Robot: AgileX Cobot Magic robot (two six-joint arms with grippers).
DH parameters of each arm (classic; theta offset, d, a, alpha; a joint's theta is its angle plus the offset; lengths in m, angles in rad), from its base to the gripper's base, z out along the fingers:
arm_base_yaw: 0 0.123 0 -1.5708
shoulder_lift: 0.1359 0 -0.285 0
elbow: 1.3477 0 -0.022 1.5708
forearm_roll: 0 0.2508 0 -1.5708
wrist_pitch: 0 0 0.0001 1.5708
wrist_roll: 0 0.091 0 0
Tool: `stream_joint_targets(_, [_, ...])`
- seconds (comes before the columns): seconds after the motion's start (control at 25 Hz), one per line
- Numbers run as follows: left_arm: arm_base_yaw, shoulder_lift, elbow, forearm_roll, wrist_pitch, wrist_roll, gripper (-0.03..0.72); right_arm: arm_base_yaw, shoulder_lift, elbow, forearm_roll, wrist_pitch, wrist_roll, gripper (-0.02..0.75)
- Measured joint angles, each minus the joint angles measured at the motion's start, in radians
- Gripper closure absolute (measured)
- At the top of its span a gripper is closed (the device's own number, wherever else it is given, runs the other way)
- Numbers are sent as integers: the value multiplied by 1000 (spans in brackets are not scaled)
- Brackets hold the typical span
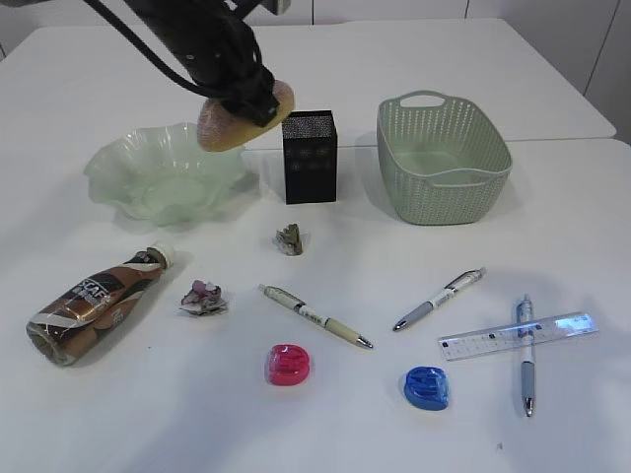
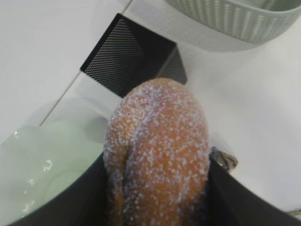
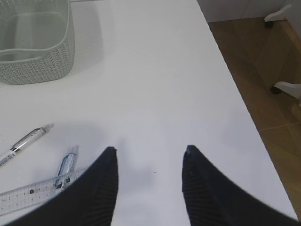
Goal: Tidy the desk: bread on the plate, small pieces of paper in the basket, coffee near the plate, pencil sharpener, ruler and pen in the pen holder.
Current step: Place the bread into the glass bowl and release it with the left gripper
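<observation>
Aloft, bread (image 1: 244, 118) hangs between plate (image 1: 128, 163) and pen holder (image 1: 310, 158).

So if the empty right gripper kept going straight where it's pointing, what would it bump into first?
Probably just the bare white table. The right gripper is open and angled down at it; nothing lies between its fingers. The basket, pens and ruler sit off to its left. Depth is hard to judge.

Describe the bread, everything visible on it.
The bread is an oblong bun, golden-brown, dusted all over with fine white sugar, with a lengthwise crease down its surface. It is off the table, clamped between the dark fingers of the left end effector, one on each side. It hangs in the air at the right rim of the green glass plate, left of the black mesh pen holder, touching neither.
</observation>
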Motion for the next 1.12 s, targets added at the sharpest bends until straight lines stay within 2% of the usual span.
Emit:
stream_joint_targets(0.24, [118,0,0,-22,-20,-18,349,0,0,0,-8,0,0,372])
stream_joint_targets(0.56, [240,0,0,-156,-54,-23,349,0,0,0,-11,0,0,372])
stream_joint_targets(1.12, [255,133,0,-193,-87,-115,349,0,0,2,-15,0,0,372])
